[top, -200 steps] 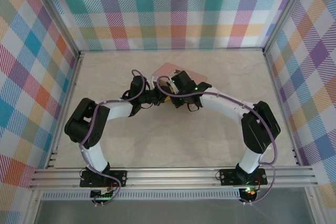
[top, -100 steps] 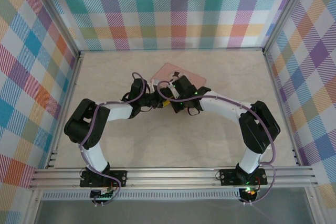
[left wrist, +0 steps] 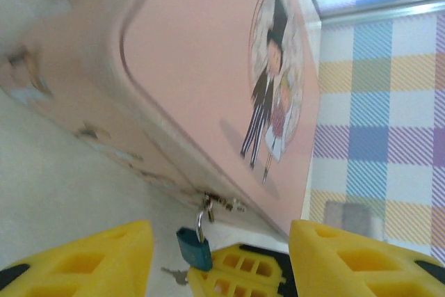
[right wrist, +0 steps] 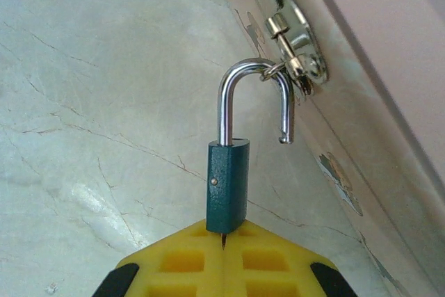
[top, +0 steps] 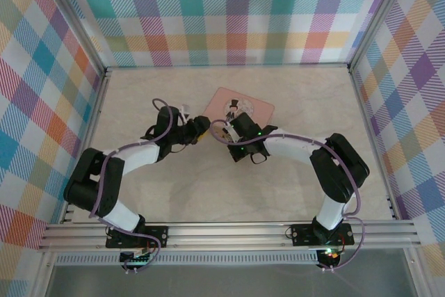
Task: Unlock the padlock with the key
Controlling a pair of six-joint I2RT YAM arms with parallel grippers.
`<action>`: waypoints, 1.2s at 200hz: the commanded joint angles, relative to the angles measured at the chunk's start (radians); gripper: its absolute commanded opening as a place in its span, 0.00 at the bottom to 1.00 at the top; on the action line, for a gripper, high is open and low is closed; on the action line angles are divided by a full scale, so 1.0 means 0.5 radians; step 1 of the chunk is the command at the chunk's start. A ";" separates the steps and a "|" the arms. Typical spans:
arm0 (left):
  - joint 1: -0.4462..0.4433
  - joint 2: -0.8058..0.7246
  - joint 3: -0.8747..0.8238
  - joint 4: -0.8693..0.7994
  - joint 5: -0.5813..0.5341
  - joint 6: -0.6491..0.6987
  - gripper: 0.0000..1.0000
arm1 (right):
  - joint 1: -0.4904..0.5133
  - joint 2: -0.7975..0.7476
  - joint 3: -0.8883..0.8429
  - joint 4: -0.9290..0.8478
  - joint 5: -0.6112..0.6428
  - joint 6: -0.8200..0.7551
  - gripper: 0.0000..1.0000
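Retreating leftward since the earlier frame, the left gripper (top: 201, 124) has jaws apart. The right gripper (right wrist: 224, 238) clamps the open-shackled padlock (right wrist: 227, 186).

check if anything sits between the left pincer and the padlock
The right pincer's yellow fingers do. In the left wrist view the padlock is hooked to the pink tin by its hasp, ahead of the open left pincer. The right pincer grips the bottom of its body.

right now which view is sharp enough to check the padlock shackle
right wrist: crisp, the padlock and its open shackle in focus; left wrist: blurred in part, padlock small but visible; top external: evenly lit, but lock detail too small to tell.
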 commanded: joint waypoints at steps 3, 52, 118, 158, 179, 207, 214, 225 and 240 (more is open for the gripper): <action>0.059 -0.062 0.172 -0.291 -0.165 0.206 0.54 | 0.015 0.001 -0.011 -0.001 -0.026 -0.045 0.00; 0.125 0.129 0.518 -0.527 -0.339 0.393 0.56 | 0.044 0.014 0.012 -0.044 0.028 -0.145 0.00; 0.131 0.542 0.849 -0.511 -0.219 0.418 0.57 | 0.074 -0.042 -0.007 0.004 0.103 -0.335 0.00; 0.131 0.651 0.922 -0.495 -0.148 0.406 0.57 | 0.080 -0.024 0.021 -0.006 0.153 -0.509 0.00; 0.129 0.676 0.926 -0.469 -0.109 0.390 0.57 | 0.087 -0.014 0.022 0.034 0.219 -0.633 0.00; 0.126 0.710 0.911 -0.411 -0.046 0.343 0.57 | 0.103 0.010 0.017 0.171 0.270 -0.877 0.00; 0.124 0.711 0.898 -0.389 -0.041 0.331 0.57 | 0.107 0.018 0.018 0.208 0.272 -0.937 0.00; 0.117 0.711 0.886 -0.372 -0.036 0.324 0.57 | 0.113 0.037 0.026 0.250 0.267 -1.029 0.00; 0.106 0.720 0.880 -0.360 -0.017 0.311 0.57 | 0.118 0.065 0.036 0.323 0.251 -1.124 0.00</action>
